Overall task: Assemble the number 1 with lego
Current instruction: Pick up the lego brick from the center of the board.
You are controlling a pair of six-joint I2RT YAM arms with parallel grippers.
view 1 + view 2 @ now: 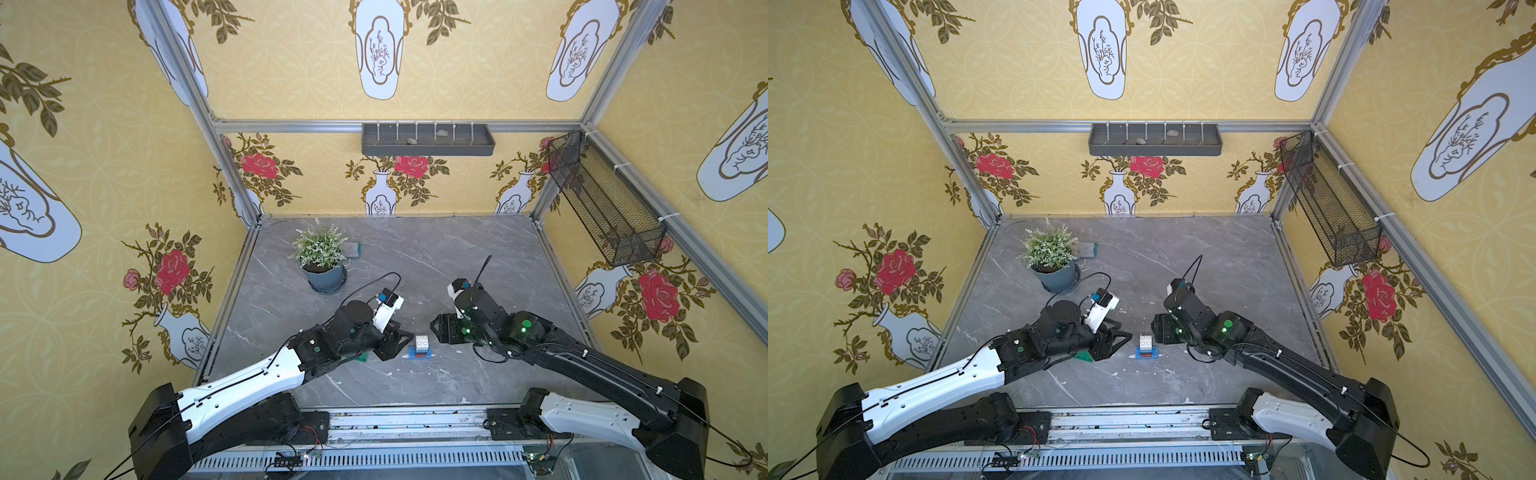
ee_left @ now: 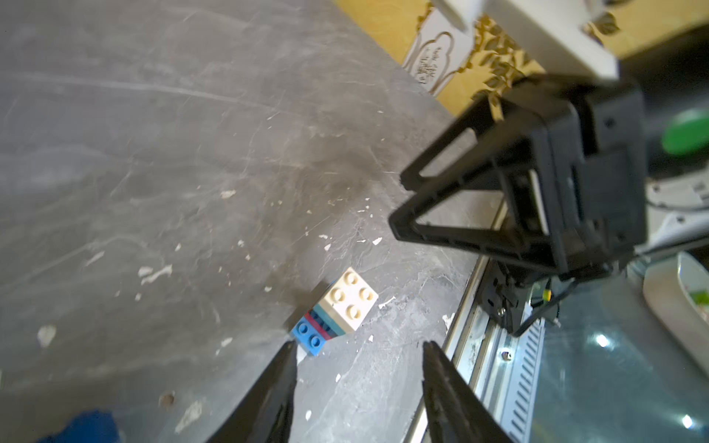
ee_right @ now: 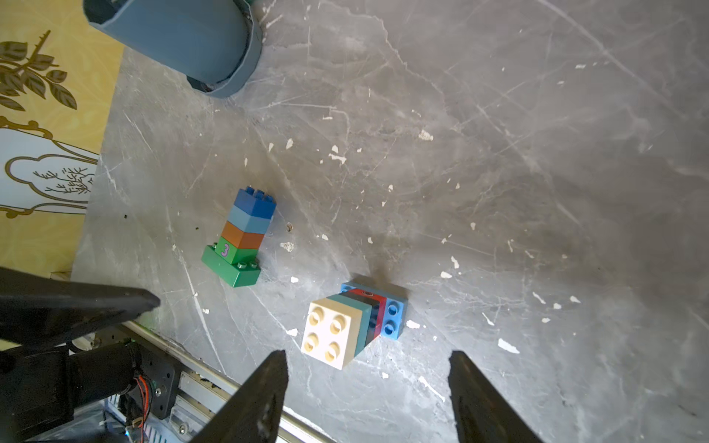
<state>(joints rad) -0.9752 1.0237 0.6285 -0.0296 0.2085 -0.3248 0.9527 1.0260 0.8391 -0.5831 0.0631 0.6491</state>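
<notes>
Black left gripper [image 2: 360, 347] and black right gripper [image 3: 368, 354] stand spread, holding nothing; between them on the grey marble tabletop [image 3: 498, 153] sits a lego stack [image 3: 345, 326]: a white 4-stud square over teal, black and red squares on 1 long blue brick. Near the left gripper lies another lego tower [image 3: 241, 241]: blue, light blue, orange-brown, then green marked 3, on 1 long green brick.

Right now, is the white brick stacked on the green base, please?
No, the white brick tops the stack built on the blue base.
</notes>
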